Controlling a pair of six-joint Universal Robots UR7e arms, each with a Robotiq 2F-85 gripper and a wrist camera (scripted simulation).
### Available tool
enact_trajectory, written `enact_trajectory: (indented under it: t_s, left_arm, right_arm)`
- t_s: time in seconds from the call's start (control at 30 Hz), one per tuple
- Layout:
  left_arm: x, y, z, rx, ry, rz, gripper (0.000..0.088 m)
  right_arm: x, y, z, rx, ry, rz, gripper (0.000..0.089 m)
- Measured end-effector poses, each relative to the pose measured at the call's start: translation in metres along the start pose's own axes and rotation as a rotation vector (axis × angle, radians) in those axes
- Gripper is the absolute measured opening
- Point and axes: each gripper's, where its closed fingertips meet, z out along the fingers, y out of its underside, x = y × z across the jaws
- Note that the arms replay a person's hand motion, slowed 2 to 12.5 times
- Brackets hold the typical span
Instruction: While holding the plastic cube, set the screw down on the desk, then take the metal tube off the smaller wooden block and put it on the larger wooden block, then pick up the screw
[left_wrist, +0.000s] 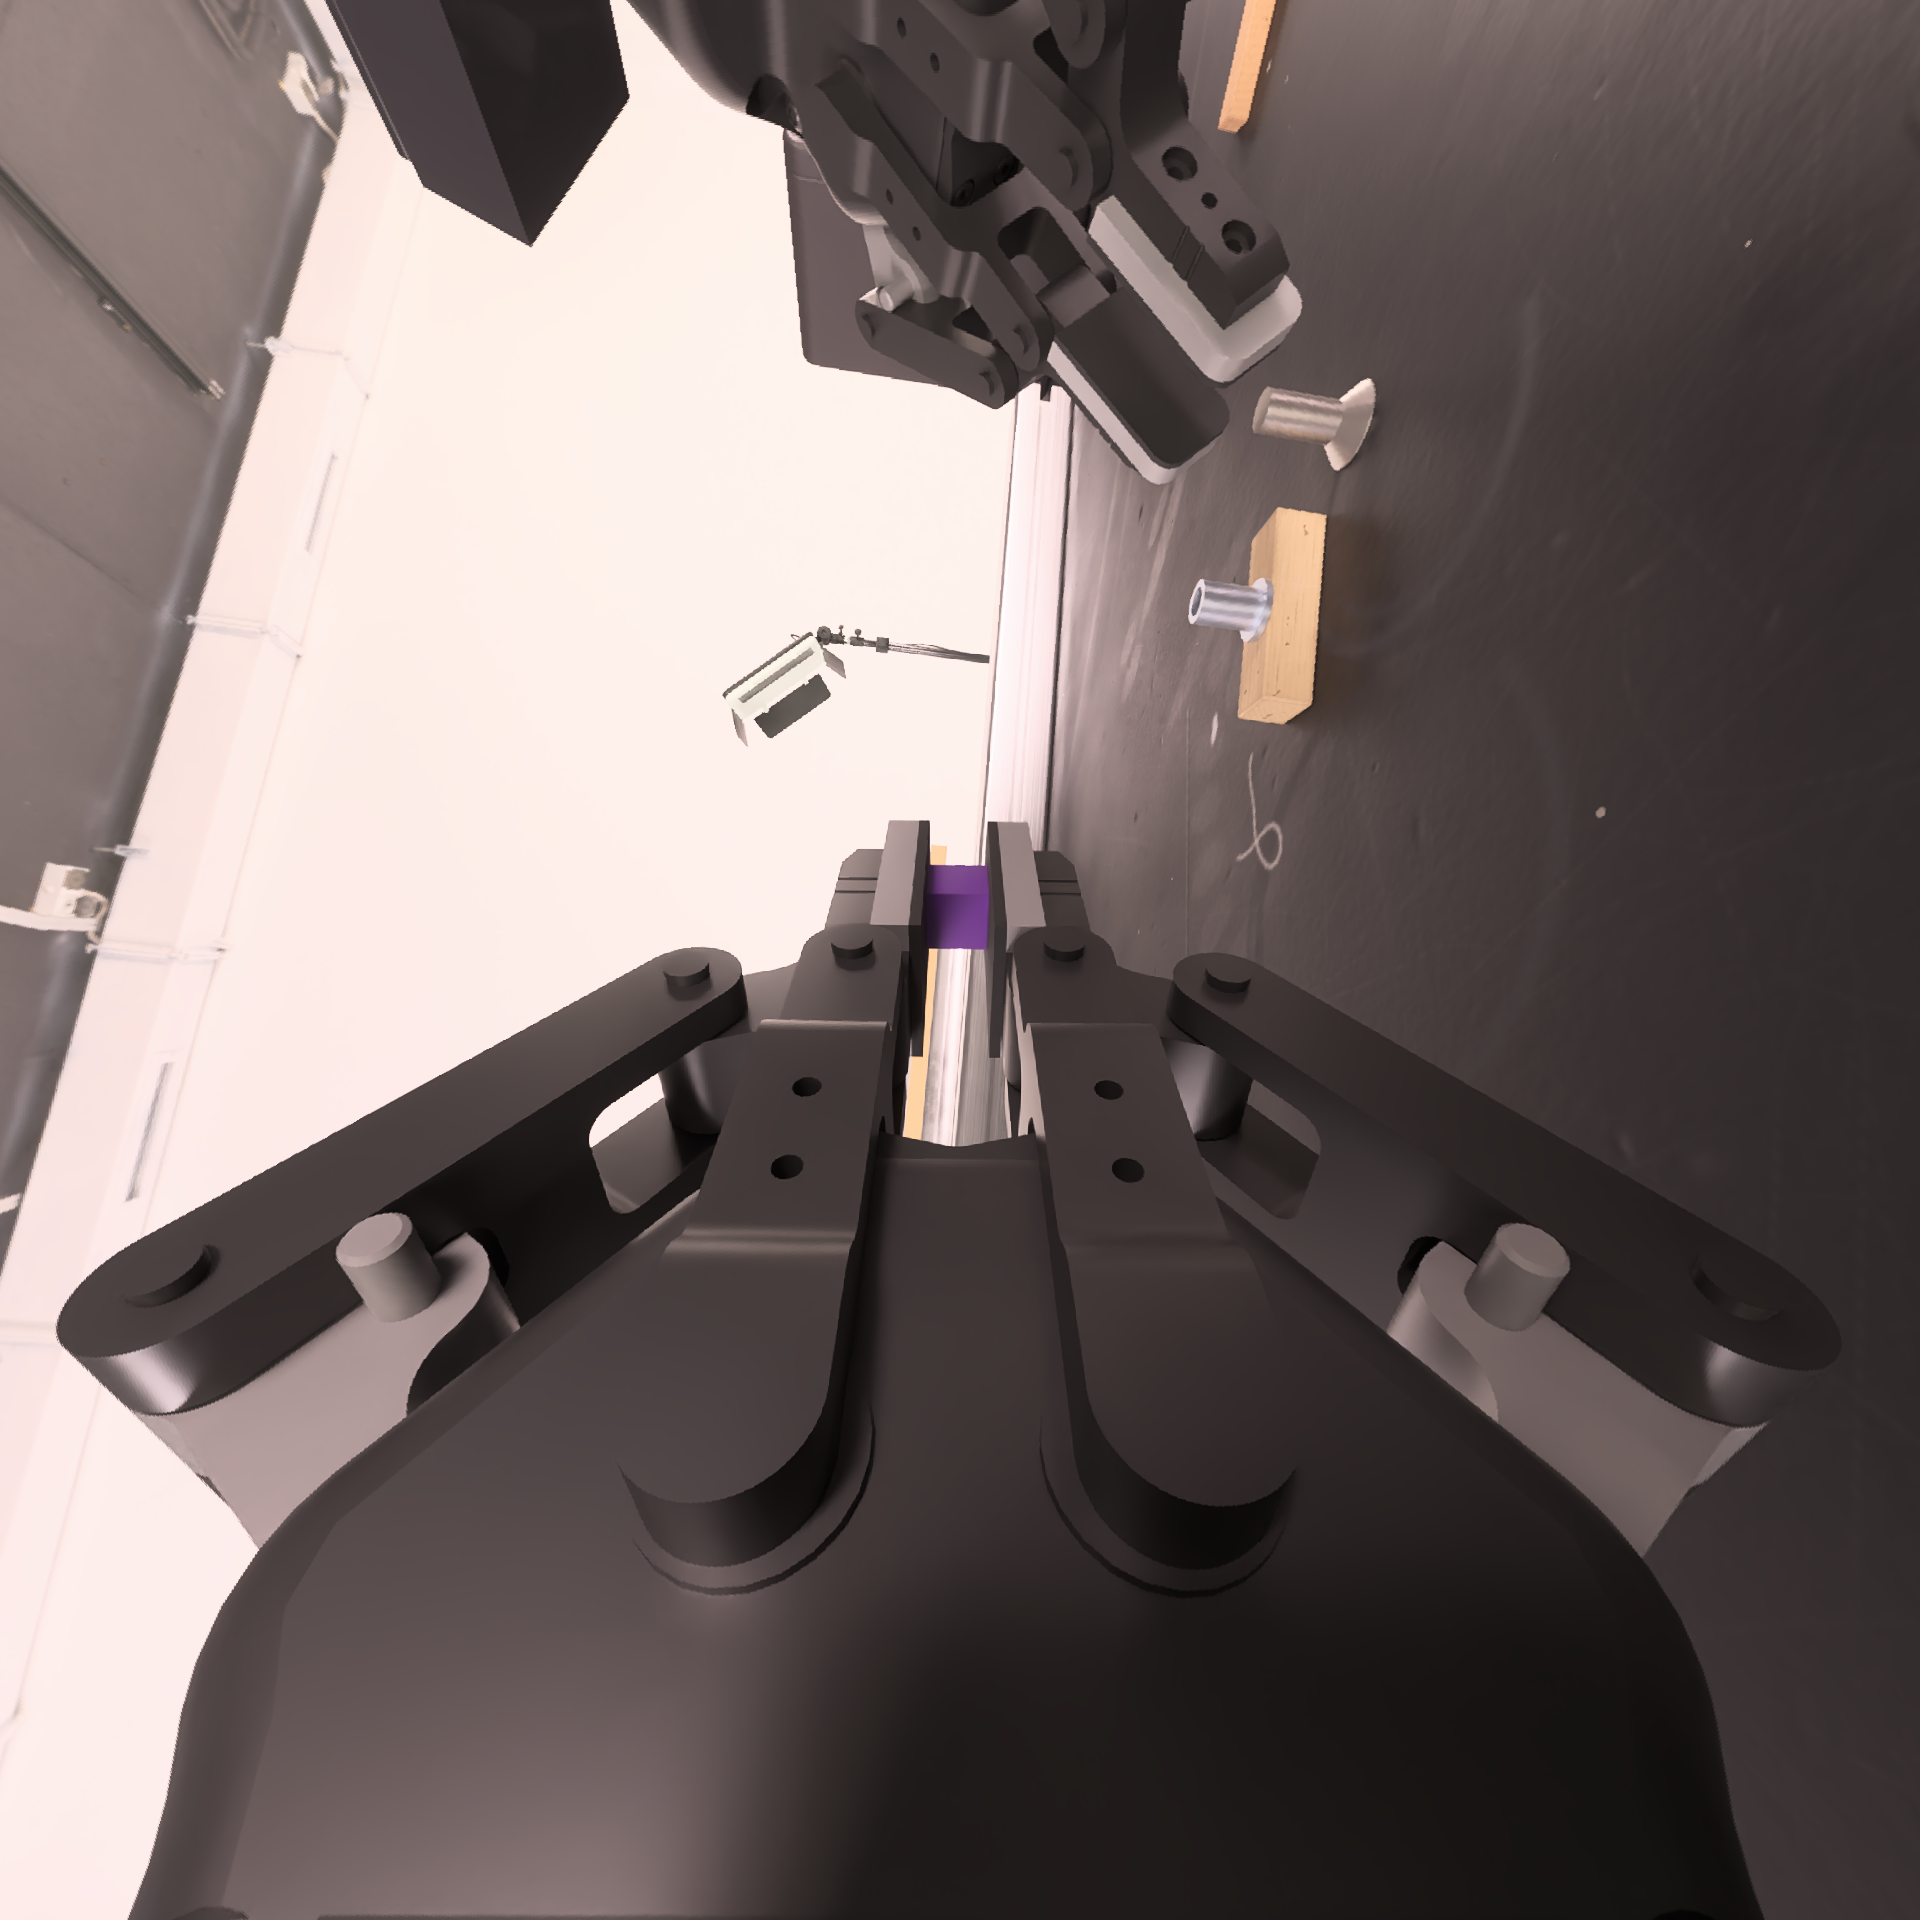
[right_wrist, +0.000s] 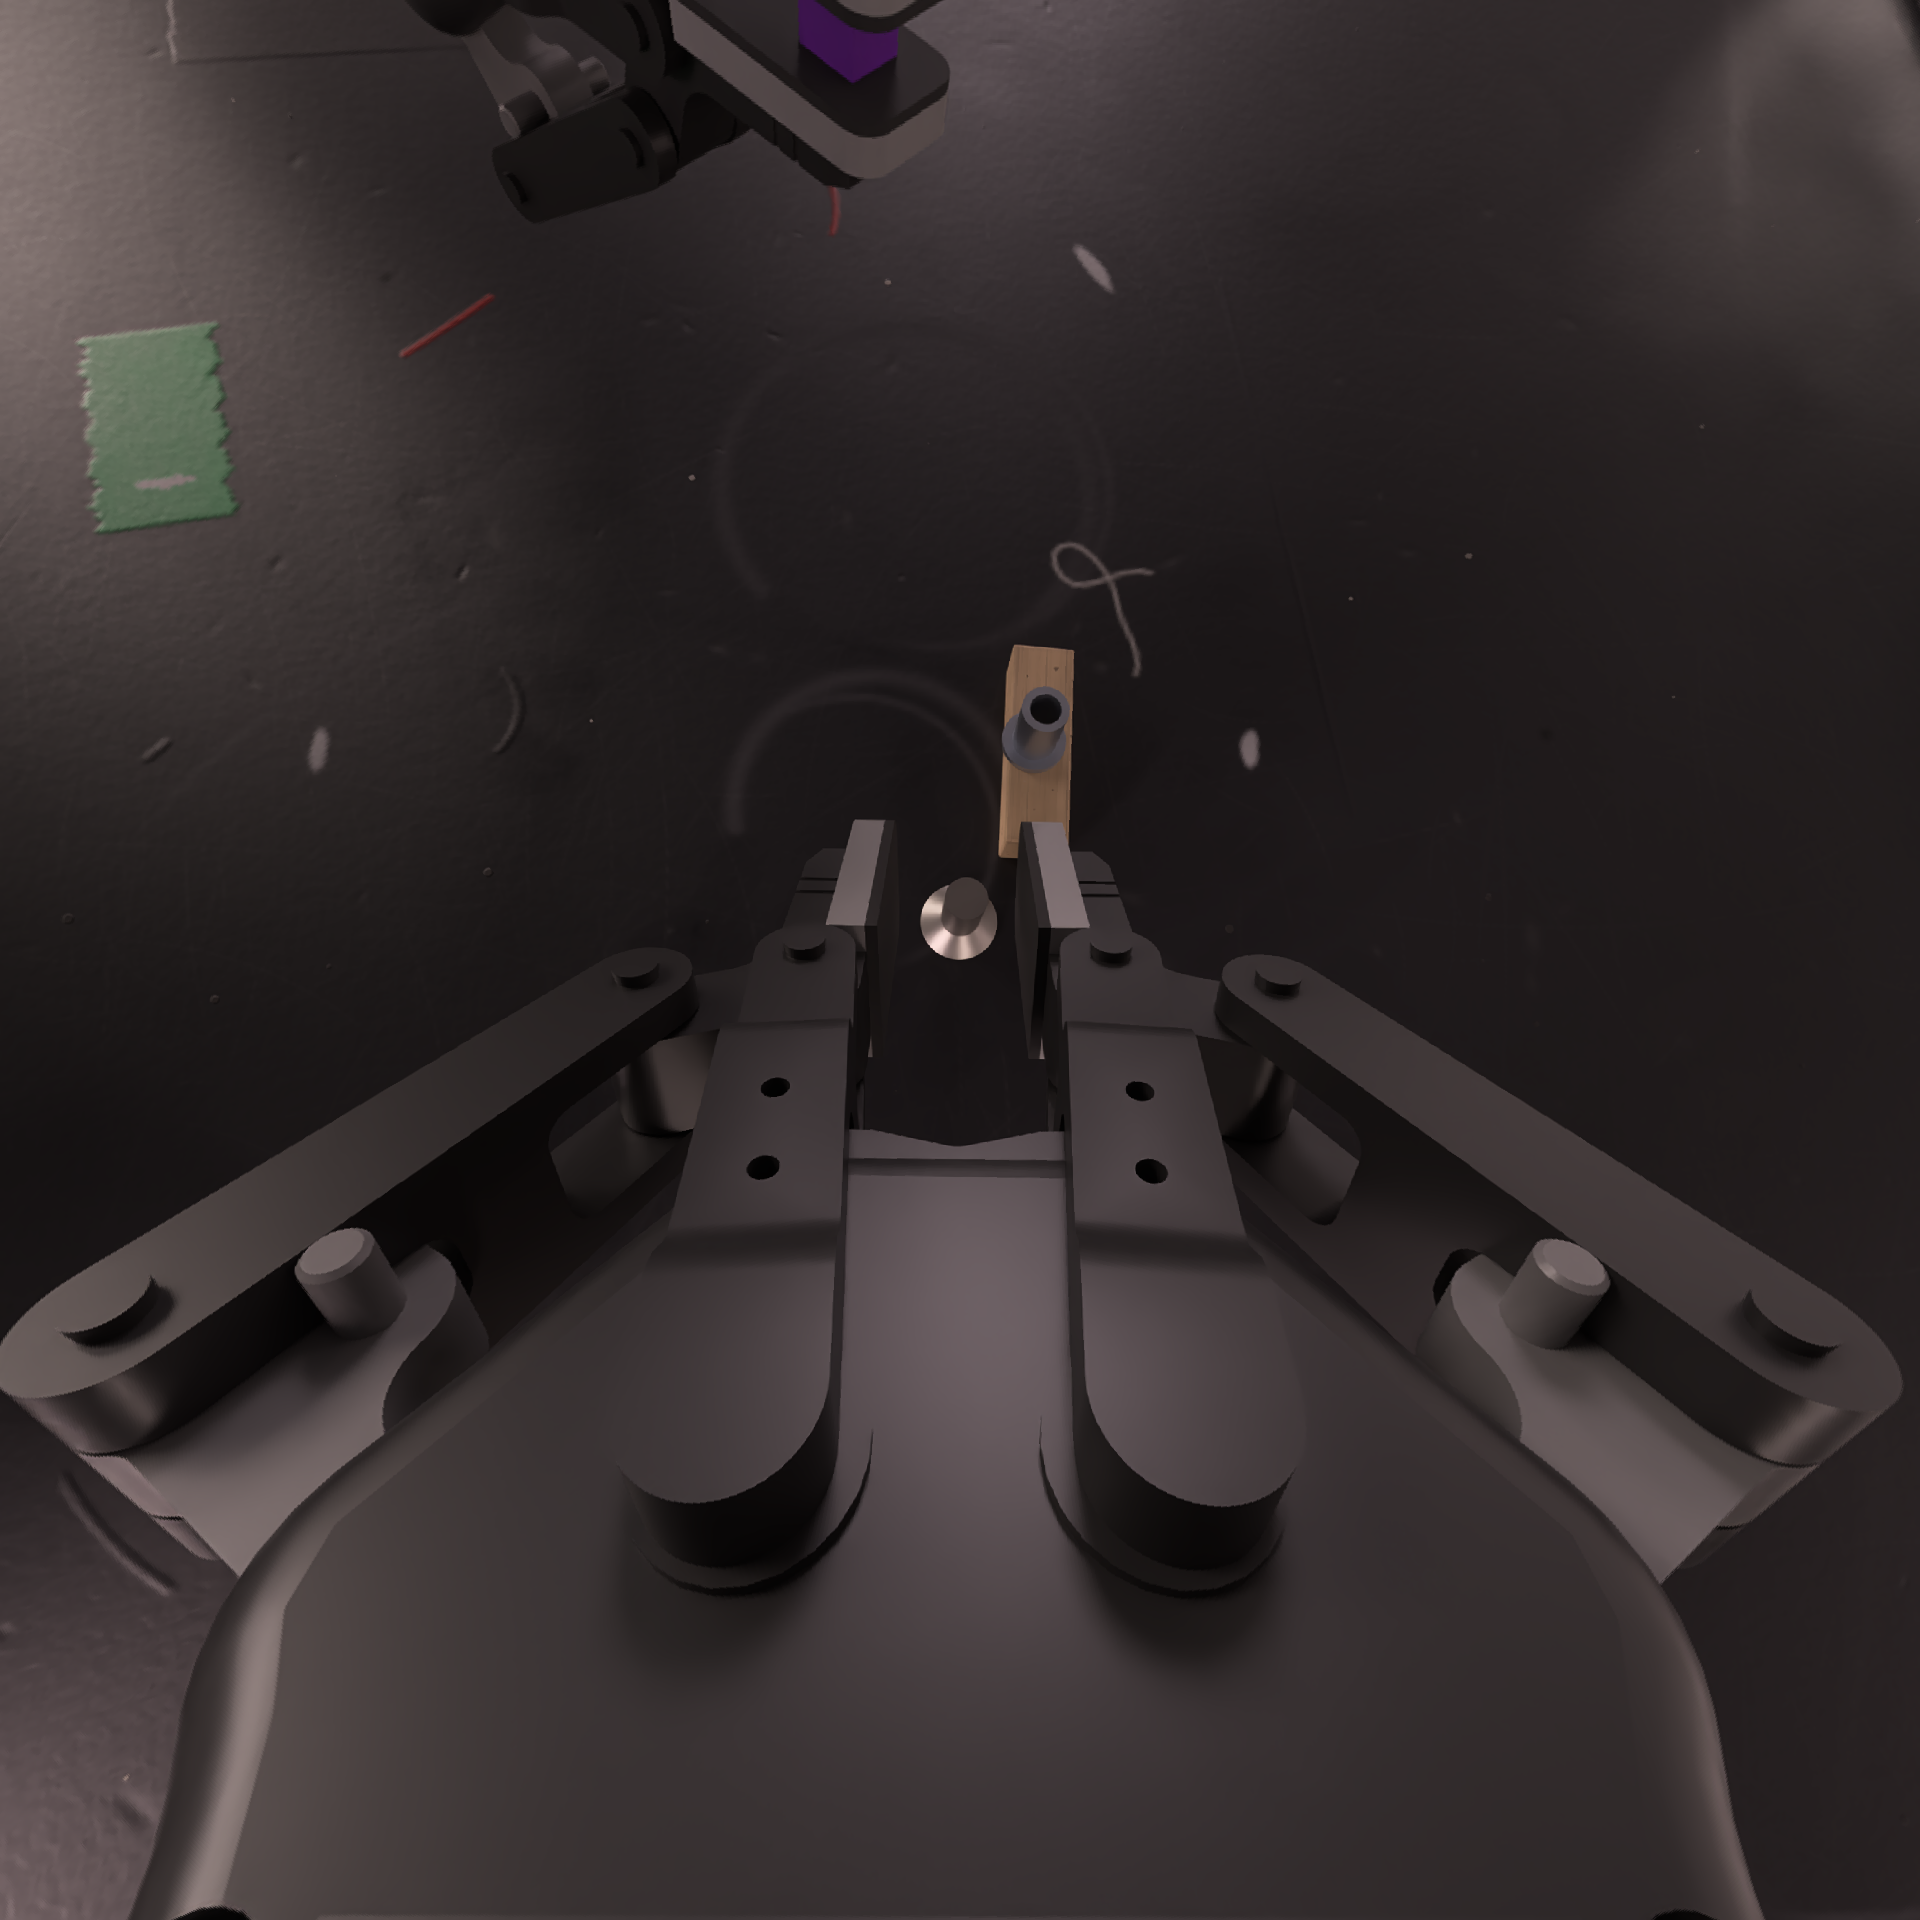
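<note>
Left gripper (left_wrist: 957, 883): fingers drawn close together, pads parallel, clamped on the plastic cube (left_wrist: 956, 907), which sits between the fingertips near the pad ends. The linkage arms are folded inward. The tool axis runs roughly parallel to the desk surface.

Right gripper (right_wrist: 957, 878): fingers parted, with a clear gap between the pads; neither pad touches anything. The tool axis points down toward the desk. In the left wrist view the right gripper (left_wrist: 1195, 395) appears ahead of the left tool and above its fingertips, its pale-edged pads held apart.
</note>
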Motion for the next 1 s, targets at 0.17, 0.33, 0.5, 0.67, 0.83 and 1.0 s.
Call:
enact_trajectory:
  t_s: [0.17,0.33,0.5,0.67,0.83,1.0]
  left_arm:
    - [-0.0013,-0.0008,-0.0005,0.005,-0.007,-0.002,0.0095]
    - [-0.0026,-0.0017,-0.0012,0.011,-0.014,-0.007,0.0095]
    - [-0.0047,-0.0029,-0.002,0.018,-0.023,-0.017,0.0095]
    - [-0.0074,-0.0039,-0.003,0.023,-0.035,-0.031,0.0095]
    - [-0.0091,-0.0045,-0.0037,0.027,-0.042,-0.041,0.0095]
    - [-0.0101,-0.0045,-0.004,0.027,-0.046,-0.047,0.0095]
  right_arm:
    - [0.0001,0.0008,0.0005,-0.004,0.001,-0.002,0.0206]
    - [0.0001,0.0016,0.001,-0.007,0.0,0.0,0.0203]
    - [0.0,0.0024,0.0013,-0.01,-0.002,0.004,0.0199]
    - [0.0001,0.0028,0.0016,-0.01,-0.004,0.008,0.0196]
    - [0.0,0.0029,0.0017,-0.009,-0.005,0.01,0.0193]
    - [-0.0001,0.0029,0.0017,-0.008,-0.005,0.011,0.0191]
